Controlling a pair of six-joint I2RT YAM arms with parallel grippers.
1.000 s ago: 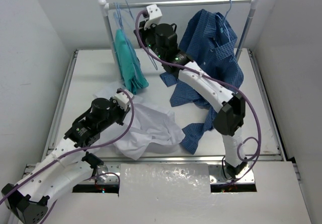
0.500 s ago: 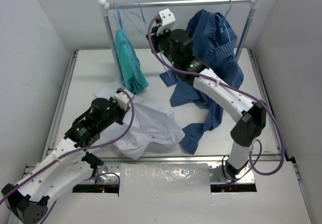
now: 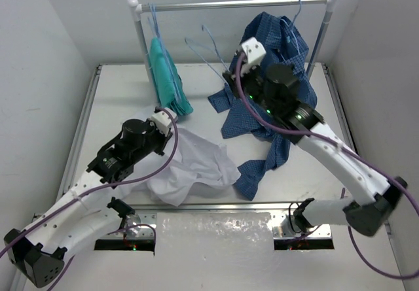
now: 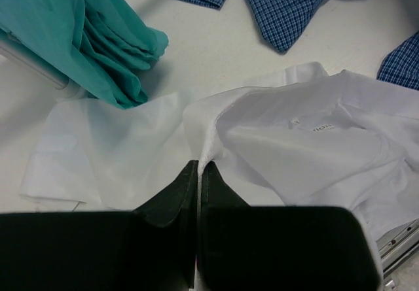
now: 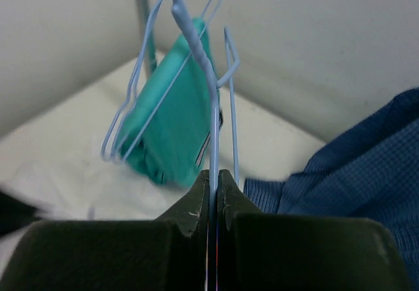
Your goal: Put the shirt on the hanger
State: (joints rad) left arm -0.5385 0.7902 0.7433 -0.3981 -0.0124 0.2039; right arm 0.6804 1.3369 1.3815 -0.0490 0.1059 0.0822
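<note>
Two grippers each hold one thing. The left gripper (image 4: 198, 168) has its jaws pressed together on a raised fold of the shirt (image 3: 196, 167), with thin white cloth caught between the fingertips. The shirt lies crumpled on the table (image 3: 111, 114), near its front edge and between the two arms. One flat part spreads out toward the teal garment (image 3: 167, 75), and a small label shows on the cloth in the left wrist view.

The right gripper (image 5: 214, 174) is clamped on the wire of the hanger (image 5: 213, 134), with the jaws closed tight on either side of it. The hanger is held in the air below the rail (image 3: 229, 4) and touches neither the rail nor the table. It sits between the teal garment and the checked shirt (image 3: 268, 26), and its wire reaches up from the fingers toward the teal side. Hanger and shirt are well apart.

The teal garment hangs from the rail's left end, its lower edge just beside the shirt. The checked shirt hangs from the right part of the rail and trails onto the table, with the right arm reaching over it. One blue sleeve ends just beside the white cloth.
</note>
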